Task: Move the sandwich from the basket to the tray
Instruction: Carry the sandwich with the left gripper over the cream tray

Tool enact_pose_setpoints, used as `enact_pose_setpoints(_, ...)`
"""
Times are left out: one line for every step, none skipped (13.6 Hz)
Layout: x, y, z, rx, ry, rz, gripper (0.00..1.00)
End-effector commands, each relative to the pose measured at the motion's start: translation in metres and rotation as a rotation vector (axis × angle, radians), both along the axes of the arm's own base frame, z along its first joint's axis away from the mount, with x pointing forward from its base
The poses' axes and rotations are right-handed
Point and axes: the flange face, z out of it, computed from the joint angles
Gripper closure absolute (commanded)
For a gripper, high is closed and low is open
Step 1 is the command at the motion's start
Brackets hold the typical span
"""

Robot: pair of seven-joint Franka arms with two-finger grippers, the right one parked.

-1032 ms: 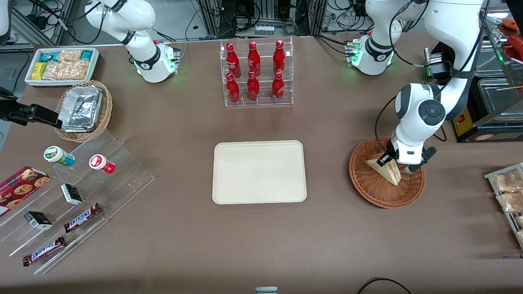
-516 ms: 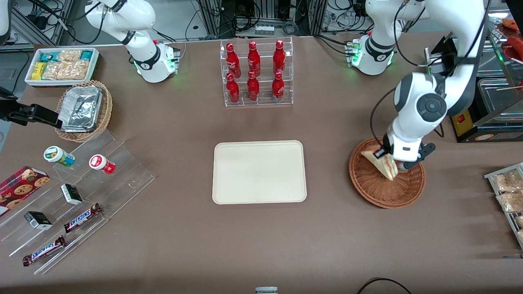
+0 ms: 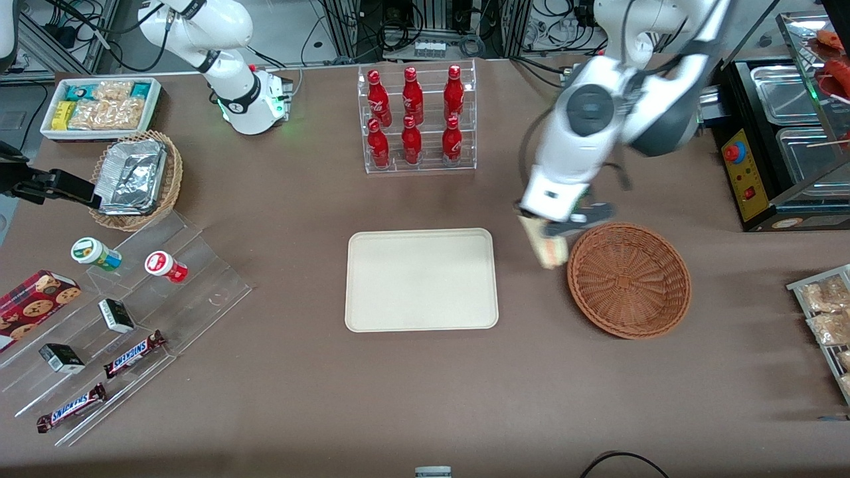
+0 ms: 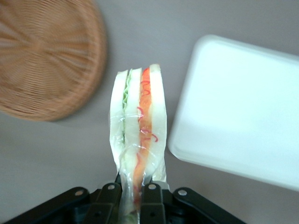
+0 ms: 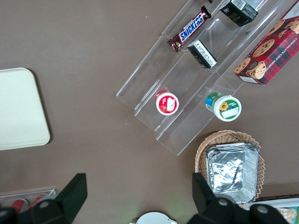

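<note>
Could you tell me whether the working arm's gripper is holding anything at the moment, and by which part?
Yes. The gripper pinches the clear-wrapped triangular sandwich at one end of the wedge, above the table between the round reddish-brown wicker basket and the cream rectangular tray.

The clear-wrapped triangular sandwich (image 3: 546, 247) no longer lies in the round reddish-brown wicker basket (image 3: 629, 280); it now hangs clamped in the left arm's gripper (image 3: 548, 229), which has risen and swung out over the table between the basket and the flat cream-coloured rectangular tray (image 3: 421, 279).
</note>
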Motion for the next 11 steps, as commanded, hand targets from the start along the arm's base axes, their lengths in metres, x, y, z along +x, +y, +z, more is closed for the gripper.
enact_pose_setpoints(0.011, -0.076, -0.025, -0.06, 0.038, -0.121, 1.0)
enact_pose_setpoints(0.006, -0.108, -0.033, -0.064, 0.028, -0.171, 1.0)
enact_pose_setpoints(-0.005, -0.142, -0.043, -0.063, 0.018, -0.21, 1.0)
enact_pose_setpoints(-0.002, -0.16, -0.056, -0.06, -0.003, -0.196, 1.0)
enact_pose_setpoints(0.01, -0.167, -0.073, -0.048, -0.022, -0.177, 1.0)
enact_pose_setpoints(0.006, -0.183, -0.092, -0.021, -0.042, -0.206, 1.0)
enact_pose_setpoints(-0.002, -0.2, -0.106, -0.01, -0.059, -0.241, 1.0)
enact_pose_setpoints(-0.005, -0.207, -0.126, -0.003, -0.06, -0.259, 1.0)
enact_pose_setpoints(-0.006, -0.208, -0.142, 0.008, -0.055, -0.27, 1.0)
enact_pose_setpoints(-0.006, -0.209, -0.152, 0.013, -0.064, -0.277, 1.0)
enact_pose_setpoints(-0.004, -0.211, -0.163, 0.006, -0.083, -0.278, 1.0)
